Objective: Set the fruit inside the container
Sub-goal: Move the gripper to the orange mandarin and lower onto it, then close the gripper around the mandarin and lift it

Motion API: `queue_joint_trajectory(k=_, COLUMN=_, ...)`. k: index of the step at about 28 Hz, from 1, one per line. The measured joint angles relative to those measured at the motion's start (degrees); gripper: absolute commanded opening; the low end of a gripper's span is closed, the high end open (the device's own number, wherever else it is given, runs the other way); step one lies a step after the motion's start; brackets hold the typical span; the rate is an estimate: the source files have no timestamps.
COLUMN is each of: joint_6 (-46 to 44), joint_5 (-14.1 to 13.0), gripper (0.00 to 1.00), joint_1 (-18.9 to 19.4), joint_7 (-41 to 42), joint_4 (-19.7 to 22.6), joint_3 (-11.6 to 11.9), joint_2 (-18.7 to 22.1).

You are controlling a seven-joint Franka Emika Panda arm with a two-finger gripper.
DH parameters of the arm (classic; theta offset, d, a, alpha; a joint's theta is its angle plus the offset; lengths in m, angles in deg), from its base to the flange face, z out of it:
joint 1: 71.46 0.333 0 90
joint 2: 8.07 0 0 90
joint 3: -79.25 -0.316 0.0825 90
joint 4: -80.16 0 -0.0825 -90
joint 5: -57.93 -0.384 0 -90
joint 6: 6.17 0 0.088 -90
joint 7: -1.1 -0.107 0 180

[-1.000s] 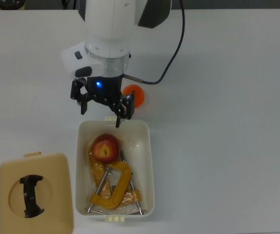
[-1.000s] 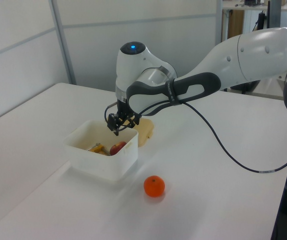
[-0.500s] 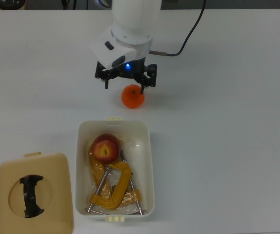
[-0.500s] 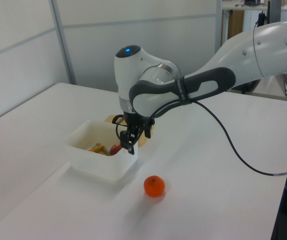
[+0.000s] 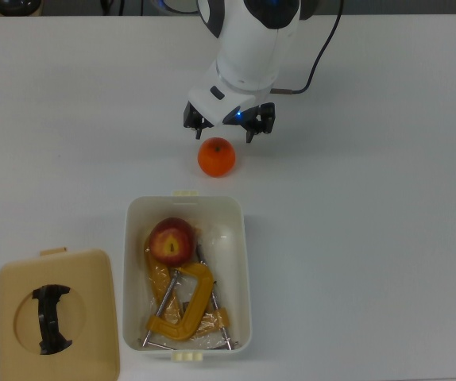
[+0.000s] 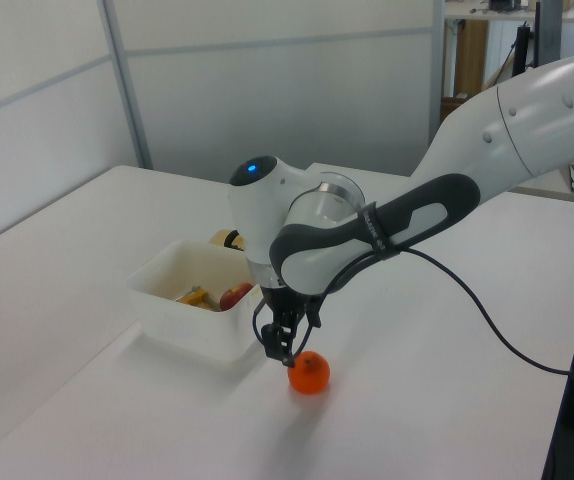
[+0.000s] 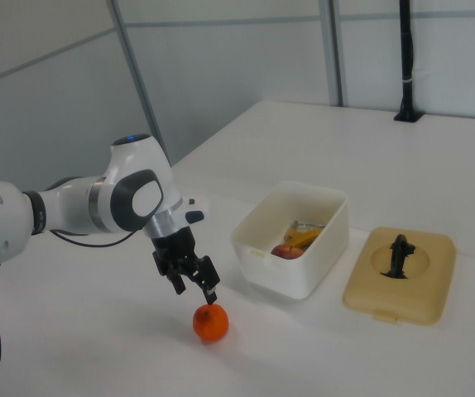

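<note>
The gripper (image 5: 229, 127) in the top view hangs with its jaws spread wide and nothing between them, at about 12 o'clock from the orange (image 5: 216, 156) and just beside it, not touching so far as can be told; the orange lies on the white table (image 5: 387, 238) at 12 o'clock from the cream tub (image 5: 246, 270), outside it and near its tabbed end, while the red apple (image 5: 171, 240) already rests inside, above the yellow screw clamps (image 5: 182, 309); the tan lid (image 5: 93, 317) with its black handle lies at 8 o'clock from the tub. I judge the chief risk to be the round orange rolling off if one finger meets it before the other. In the left view the gripper (image 6: 279, 345) sits just above the orange (image 6: 309, 372) at its 10 o'clock, jaws apart and empty, with the tub (image 6: 202, 320) near by at 10 o'clock; a descent off centre would likely nudge the fruit aside. In the right view the gripper (image 7: 194, 281) is open above the orange (image 7: 210, 322), and the tub (image 7: 291, 265) stands at 2 o'clock; a low carry might clip the tub's near wall, and a drop onto the apple could bounce out. No brand, label or writing can be read in any view.
</note>
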Motion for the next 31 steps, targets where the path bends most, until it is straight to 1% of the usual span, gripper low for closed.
queue_joint_trajectory(k=8, joint_6=5.3, joint_5=3.2, gripper=1.00, joint_1=0.0, joint_7=-0.8, joint_4=4.5, joint_3=0.0, joint_2=-0.8)
queue_joint_trajectory(k=15, joint_6=7.0, joint_5=4.8, gripper=1.00, joint_1=0.0, joint_7=-2.1, joint_4=5.0, joint_3=0.0, joint_2=-2.8)
queue_joint_trajectory(k=16, joint_6=7.4, joint_5=4.9, gripper=0.97, joint_1=0.0, joint_7=-2.2, joint_4=5.0, joint_3=0.0, joint_2=-3.0)
queue_joint_trajectory(k=17, joint_6=7.7, joint_5=5.0, gripper=0.79, joint_1=0.0, joint_7=-2.4, joint_4=5.0, joint_3=0.0, joint_2=-3.3)
queue_joint_trajectory(k=21, joint_6=8.7, joint_5=6.4, gripper=0.26, joint_1=0.0, joint_7=-3.3, joint_4=5.0, joint_3=0.0, joint_2=-4.1)
queue_joint_trajectory(k=22, joint_6=8.9, joint_5=6.6, gripper=0.04, joint_1=0.0, joint_7=-3.4, joint_4=5.0, joint_3=0.0, joint_2=-4.2)
queue_joint_trajectory(k=23, joint_6=8.9, joint_5=6.7, gripper=0.00, joint_1=0.0, joint_7=-3.5, joint_4=5.0, joint_3=0.0, joint_2=-4.2)
queue_joint_trajectory(k=31, joint_6=9.1, joint_5=6.8, gripper=0.00, joint_1=-0.3, joint_7=-4.7, joint_4=3.2, joint_3=0.0, joint_2=-3.7)
